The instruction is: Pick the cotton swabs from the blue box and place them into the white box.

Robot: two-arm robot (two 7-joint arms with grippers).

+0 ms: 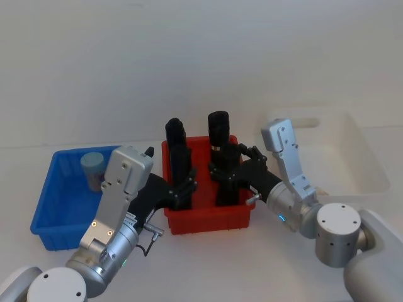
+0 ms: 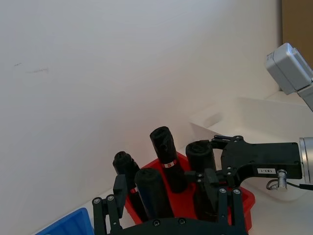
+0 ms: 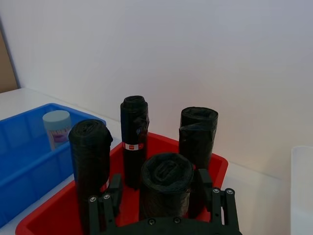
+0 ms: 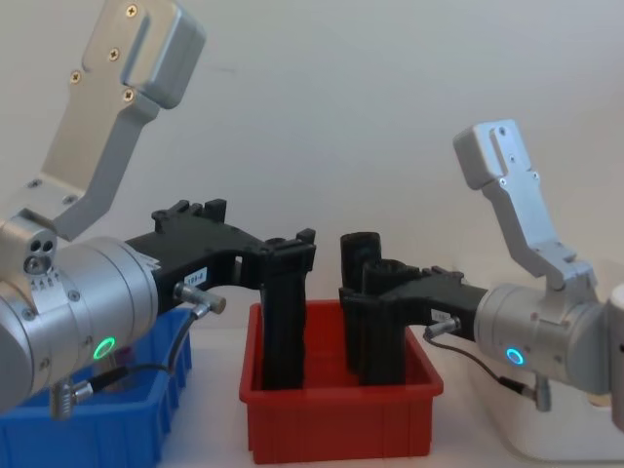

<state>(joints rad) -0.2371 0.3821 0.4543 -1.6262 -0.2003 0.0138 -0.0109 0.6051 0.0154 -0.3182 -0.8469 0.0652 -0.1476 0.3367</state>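
Note:
One cotton swabs jar (image 1: 93, 168) with a pale lid stands in the far corner of the blue box (image 1: 47, 189) at the left; the right wrist view shows the same jar (image 3: 56, 126) inside the blue box (image 3: 19, 152). The white box (image 1: 371, 167) sits at the right. My left gripper (image 1: 187, 187) is over the left part of the red bin, open, its fingers either side of a black roll (image 2: 151, 193). My right gripper (image 1: 230, 177) is over the same bin's right part, open around another black roll (image 3: 166, 181).
The red bin (image 1: 208, 220) stands between the two boxes and holds several tall black rolls (image 1: 218, 129). Both arms crowd over it from the near side. A pale wall runs behind the table.

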